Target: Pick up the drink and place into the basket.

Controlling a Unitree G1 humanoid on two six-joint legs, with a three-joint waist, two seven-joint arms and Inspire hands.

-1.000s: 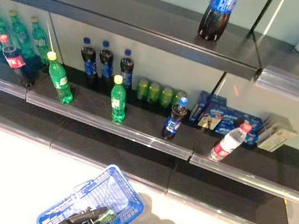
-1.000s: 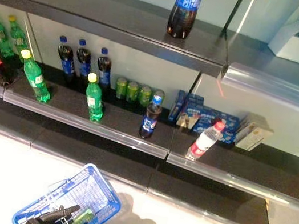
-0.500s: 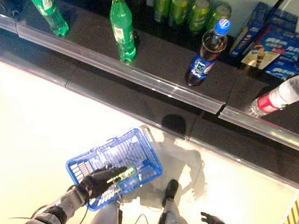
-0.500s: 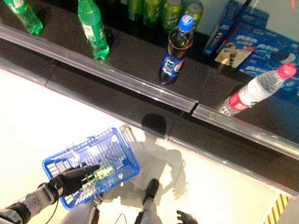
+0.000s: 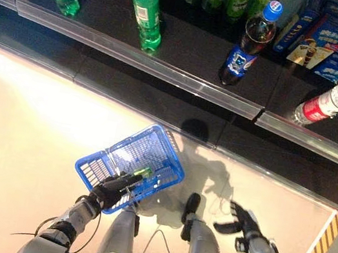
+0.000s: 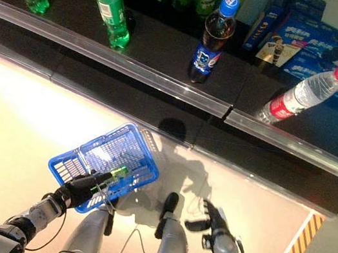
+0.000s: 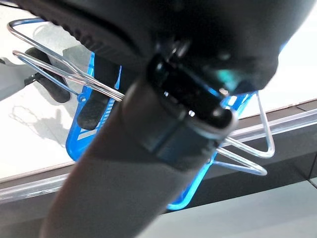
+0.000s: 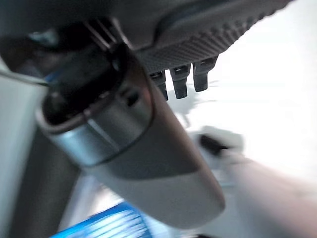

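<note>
At seven o'clock, the blue basket (image 5: 131,162) is gripped by the left hand (image 5: 109,193), green drink (image 5: 142,173) apparently already inside; the right hand (image 5: 240,223) hangs spread, holding nothing.

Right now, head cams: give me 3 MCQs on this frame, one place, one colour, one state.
1. Where is the blue basket?
A. on the shelf B. in the air before the shelf C. on a table
2. What colour is the cap on the clear water bottle?
A. pink-red B. yellow C. blue
3. What is the right hand doing?
A. gripping a bottle B. holding the basket C. open, holding nothing

Key: 1 B, it hangs from the left hand over pale floor; 2 A, the cap shows pink-red; 3 C, its fingers are spread.
</note>
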